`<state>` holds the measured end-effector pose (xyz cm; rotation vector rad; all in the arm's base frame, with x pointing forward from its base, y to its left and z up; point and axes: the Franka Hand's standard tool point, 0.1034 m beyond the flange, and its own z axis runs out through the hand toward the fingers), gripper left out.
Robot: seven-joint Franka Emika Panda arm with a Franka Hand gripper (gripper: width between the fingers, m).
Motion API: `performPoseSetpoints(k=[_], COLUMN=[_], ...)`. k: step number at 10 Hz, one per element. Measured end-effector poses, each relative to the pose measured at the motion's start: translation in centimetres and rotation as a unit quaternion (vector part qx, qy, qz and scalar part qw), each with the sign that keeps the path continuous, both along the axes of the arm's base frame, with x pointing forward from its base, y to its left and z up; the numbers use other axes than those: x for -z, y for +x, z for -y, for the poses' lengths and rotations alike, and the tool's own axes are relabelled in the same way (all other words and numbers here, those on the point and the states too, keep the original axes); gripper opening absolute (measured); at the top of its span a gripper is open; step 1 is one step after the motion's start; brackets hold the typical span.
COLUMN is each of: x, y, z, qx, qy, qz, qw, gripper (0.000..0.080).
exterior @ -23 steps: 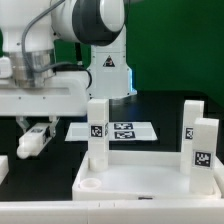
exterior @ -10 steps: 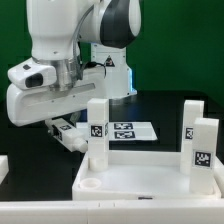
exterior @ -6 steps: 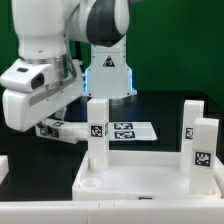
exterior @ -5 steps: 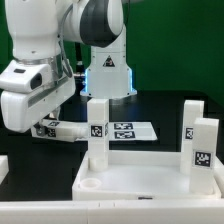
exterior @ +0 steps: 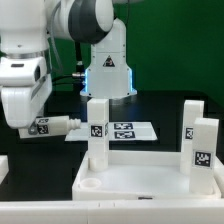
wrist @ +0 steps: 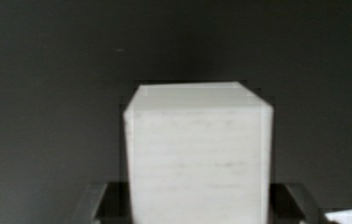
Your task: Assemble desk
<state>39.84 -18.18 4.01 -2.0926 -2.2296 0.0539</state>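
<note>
The desk's white rimmed tabletop (exterior: 140, 182) lies at the front, with a round socket (exterior: 90, 185) showing at its near corner on the exterior view's left. Three square white legs stand upright in it: one on the left (exterior: 97, 135) and two on the right (exterior: 190, 122) (exterior: 205, 150), each with a black-and-white tag. My gripper (exterior: 38, 127) is shut on a fourth leg (exterior: 60, 126), held about level above the table, left of the tabletop. In the wrist view this leg (wrist: 194, 150) fills the middle, with a dark finger (wrist: 105, 202) pressed on each side.
The marker board (exterior: 125, 130) lies flat behind the tabletop. The white robot base (exterior: 108, 70) with a blue light stands behind it. A small white piece (exterior: 3, 166) sits at the exterior view's left edge. The table is black and the backdrop is green.
The hand has stayed at the exterior view's left with the leg in its grip. The leg has turned from pointing toward the camera to lying across the exterior view. The grip is unchanged.
</note>
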Motion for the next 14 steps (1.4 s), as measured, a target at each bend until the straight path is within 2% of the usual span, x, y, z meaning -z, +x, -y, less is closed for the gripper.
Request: performPoseSetpoints(k=[1, 4, 6, 7, 8, 9, 11, 13, 14], x=[0.1, 0.1, 0.4, 0.8, 0.9, 0.9, 1.1, 1.1, 1.1], y=[-0.3, -0.7, -0.9, -0.9, 0.0, 1.1, 1.4, 1.1, 0.9], z=[0.7, 1.3, 1.5, 0.8, 0.0, -0.8, -2.1, -1.2, -0.9], qx=[-0.038, -0.117, -0.198, -0.223, -0.258, -0.291, -0.338, -0.374, -0.412], qy=[0.006, -0.005, -0.001, 0.012, 0.025, 0.025, 0.026, 0.022, 0.021], qz=[0.001, -0.012, -0.004, -0.009, -0.013, -0.011, -0.015, -0.021, -0.026], qw=[0.999, 0.993, 0.98, 0.975, 0.966, 0.956, 0.941, 0.927, 0.911], gripper=[0.0285, 0.0285, 0.0285, 0.0285, 0.0285, 0.0285, 0.0285, 0.0285, 0.0285])
